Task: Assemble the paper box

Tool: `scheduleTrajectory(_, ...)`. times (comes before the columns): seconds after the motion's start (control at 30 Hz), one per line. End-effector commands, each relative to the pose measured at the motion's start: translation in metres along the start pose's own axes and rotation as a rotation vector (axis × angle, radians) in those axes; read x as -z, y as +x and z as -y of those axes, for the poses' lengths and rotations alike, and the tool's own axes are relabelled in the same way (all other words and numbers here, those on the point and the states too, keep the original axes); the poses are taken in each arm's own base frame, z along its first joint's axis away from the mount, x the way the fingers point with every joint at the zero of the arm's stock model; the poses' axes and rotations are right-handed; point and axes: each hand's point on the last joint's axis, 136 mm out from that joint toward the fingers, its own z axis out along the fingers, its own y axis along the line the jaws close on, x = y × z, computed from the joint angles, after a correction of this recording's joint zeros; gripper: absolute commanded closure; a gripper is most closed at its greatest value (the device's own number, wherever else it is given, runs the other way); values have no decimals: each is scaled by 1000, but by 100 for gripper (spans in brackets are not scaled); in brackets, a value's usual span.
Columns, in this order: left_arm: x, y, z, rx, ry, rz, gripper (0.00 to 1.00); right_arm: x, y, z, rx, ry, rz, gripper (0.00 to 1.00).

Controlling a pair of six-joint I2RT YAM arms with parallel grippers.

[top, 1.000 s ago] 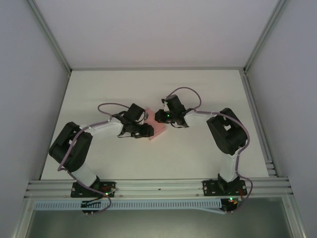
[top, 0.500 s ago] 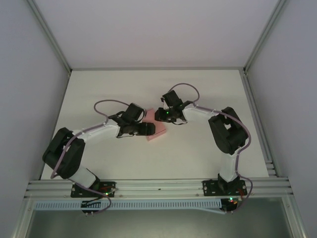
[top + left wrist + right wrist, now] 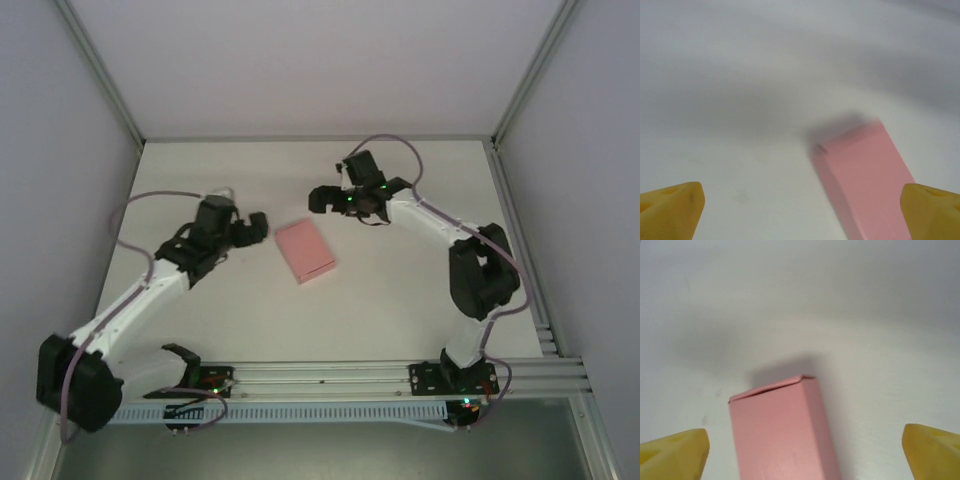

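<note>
Both pincers stand wide and empty. A second ago the left pincer point(image 3: 252, 227) and the right pincer point(image 3: 320, 198) were pressed in on the box from either side. Now each has pulled clear of it, the left toward the table's left edge, the right toward its far edge. I take that to mean the folding is done, or very nearly.

The flat white table point(image 3: 400, 300) gives me open surface between the box and the near edge, and more toward the far edge. My black-and-white left arm point(image 3: 130, 305) stretches along the left edge, close to the grey side wall point(image 3: 50, 200), so I judge there is little room to swing further out there. My right arm point(image 3: 480, 270) has its elbow near the right edge.

The small pink rectangular paper box point(image 3: 305, 251) lies flat near the table's middle, well apart from every edge, between the pincers and touching neither. From the right wrist its end looks closed, though the flap's lip point(image 3: 802, 376) seems to sit slightly proud. The left wrist view is blurred, with yellow fingertips point(image 3: 672, 207) at the frame's sides.
</note>
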Motion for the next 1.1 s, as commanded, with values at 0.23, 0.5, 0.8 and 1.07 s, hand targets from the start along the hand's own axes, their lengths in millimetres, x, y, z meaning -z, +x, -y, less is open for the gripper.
scheduleTrajectory(0.23, 12, -39, -176, 32, -477, 467, 0, 135, 4, 179, 97, 628, 508, 0)
scheduleTrajectory(0.5, -23, -17, -170, -122, -330, 536, 0, 150, 39, 231, 184, 670, 805, 0)
scheduleTrajectory(0.8, -73, -5, -143, -272, -175, 519, 0, 119, 33, 265, 182, 640, 866, 0)
scheduleTrajectory(1.07, -79, -4, -135, -303, -177, 485, 0, 111, 31, 283, 90, 632, 733, 0)
